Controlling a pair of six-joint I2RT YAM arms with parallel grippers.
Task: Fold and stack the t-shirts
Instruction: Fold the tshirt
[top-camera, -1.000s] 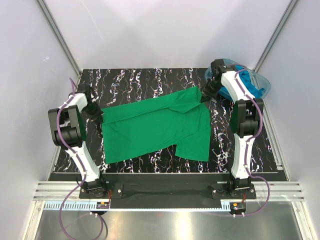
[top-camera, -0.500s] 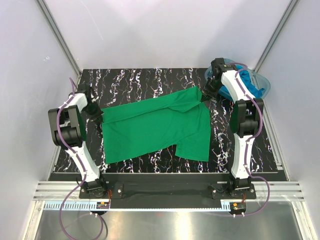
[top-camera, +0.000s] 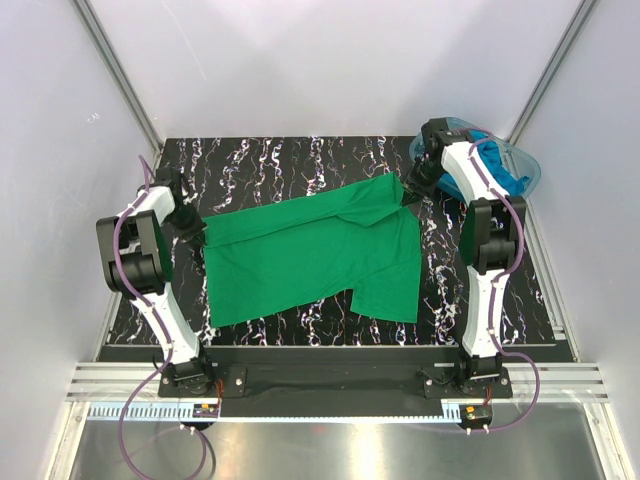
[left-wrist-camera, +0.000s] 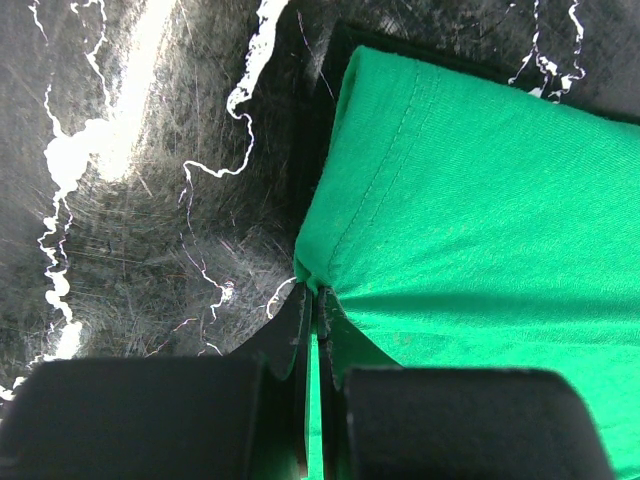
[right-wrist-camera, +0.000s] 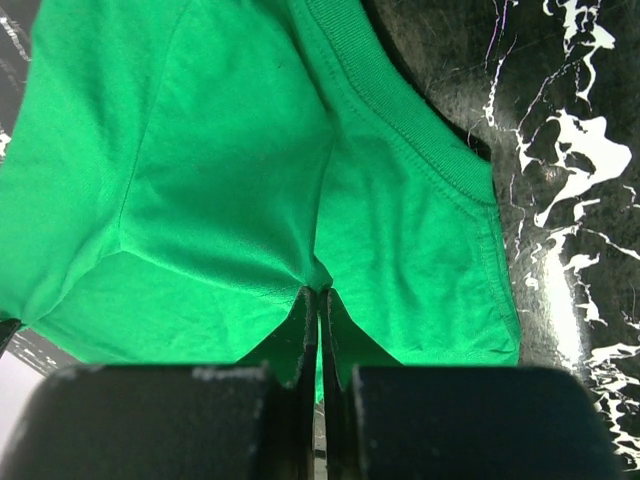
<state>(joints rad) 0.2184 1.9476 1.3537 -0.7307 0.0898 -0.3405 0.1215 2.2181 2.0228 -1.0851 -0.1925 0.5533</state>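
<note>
A bright green t-shirt (top-camera: 310, 255) lies spread across the black marbled table (top-camera: 260, 160), one end folded over near the back right. My left gripper (top-camera: 192, 226) is shut on the shirt's left hemmed edge (left-wrist-camera: 340, 210), with a pinch of cloth between its fingers (left-wrist-camera: 300, 325). Over at the back right my right gripper (top-camera: 408, 192) is shut on a bunch of the green cloth (right-wrist-camera: 230, 180), close to the ribbed collar (right-wrist-camera: 410, 130). Turquoise-blue t-shirts (top-camera: 500, 165) lie bundled in the tub behind the right arm.
A clear blue-tinted plastic tub (top-camera: 528, 168) stands at the table's back right corner, partly behind the right arm. White walls close in the left, right and back sides. A black rail (top-camera: 330, 375) carries both arm bases along the near edge.
</note>
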